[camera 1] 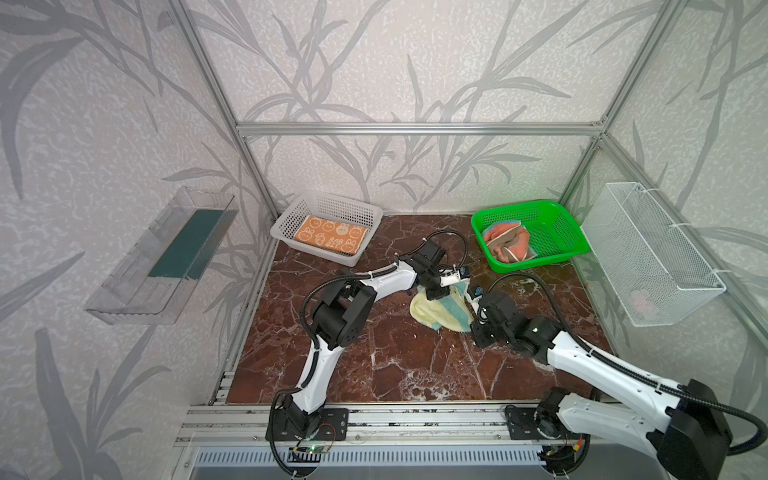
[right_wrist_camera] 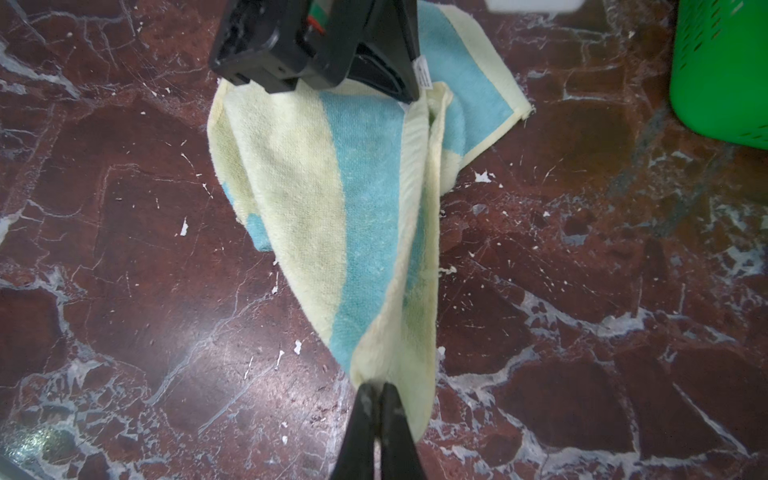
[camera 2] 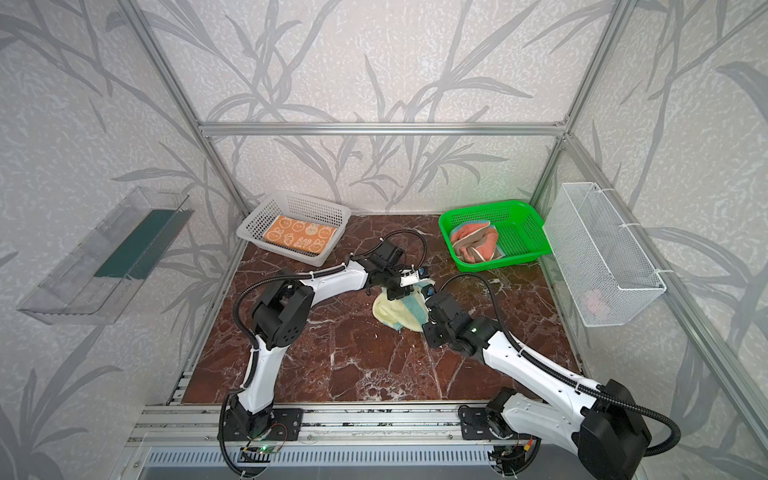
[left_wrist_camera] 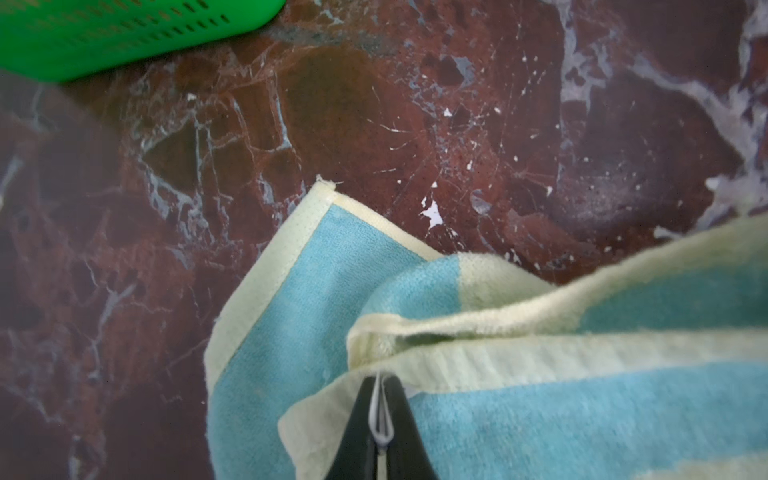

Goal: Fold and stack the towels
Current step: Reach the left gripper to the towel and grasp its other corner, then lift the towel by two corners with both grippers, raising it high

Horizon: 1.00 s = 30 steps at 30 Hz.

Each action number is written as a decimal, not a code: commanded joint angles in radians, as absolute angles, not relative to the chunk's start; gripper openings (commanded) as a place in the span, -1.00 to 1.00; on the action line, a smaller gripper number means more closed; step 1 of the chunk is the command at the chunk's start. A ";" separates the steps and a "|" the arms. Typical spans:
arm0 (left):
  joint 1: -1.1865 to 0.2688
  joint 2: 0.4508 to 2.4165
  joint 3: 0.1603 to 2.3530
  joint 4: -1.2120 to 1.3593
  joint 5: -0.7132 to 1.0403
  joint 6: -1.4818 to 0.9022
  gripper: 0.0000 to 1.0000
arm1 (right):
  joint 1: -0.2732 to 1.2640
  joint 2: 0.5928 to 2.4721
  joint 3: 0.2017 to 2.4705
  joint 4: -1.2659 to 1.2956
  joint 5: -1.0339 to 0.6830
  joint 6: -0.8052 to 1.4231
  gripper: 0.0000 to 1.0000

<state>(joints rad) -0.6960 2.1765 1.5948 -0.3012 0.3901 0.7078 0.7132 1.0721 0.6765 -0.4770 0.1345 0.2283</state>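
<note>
A pale yellow towel with teal patches (camera 1: 436, 313) (camera 2: 397, 313) lies crumpled in the middle of the marble table. My left gripper (camera 1: 438, 291) (left_wrist_camera: 379, 376) is shut on its yellow hem, with a white label loop pinched between the jaws. My right gripper (camera 1: 473, 301) (right_wrist_camera: 376, 384) is shut on another corner, and the cloth (right_wrist_camera: 332, 187) stretches from it towards the left gripper (right_wrist_camera: 409, 95). The orange bunny towel (camera 1: 330, 239) (camera 2: 300, 236) lies folded flat in the white basket. The salmon-pink towel (camera 1: 505, 245) (camera 2: 473, 245) sits bunched in the green basket.
The white basket (camera 1: 291, 220) stands at the back left and the green basket (camera 1: 557, 237) (left_wrist_camera: 124, 33) (right_wrist_camera: 723, 75) at the back right, close to the held towel. A wire basket (camera 1: 656, 257) hangs on the right wall, a clear shelf (camera 1: 158, 257) on the left wall.
</note>
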 commanded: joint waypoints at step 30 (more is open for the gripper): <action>-0.671 1.514 1.379 0.002 -0.342 0.510 -1.00 | 0.635 1.321 1.407 -0.416 0.224 -0.227 -1.00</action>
<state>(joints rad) -0.6727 1.5677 1.3434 0.0299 -0.2848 0.4973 0.6392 1.3254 1.3487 -0.4168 0.2203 -0.1337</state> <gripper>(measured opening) 0.047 0.050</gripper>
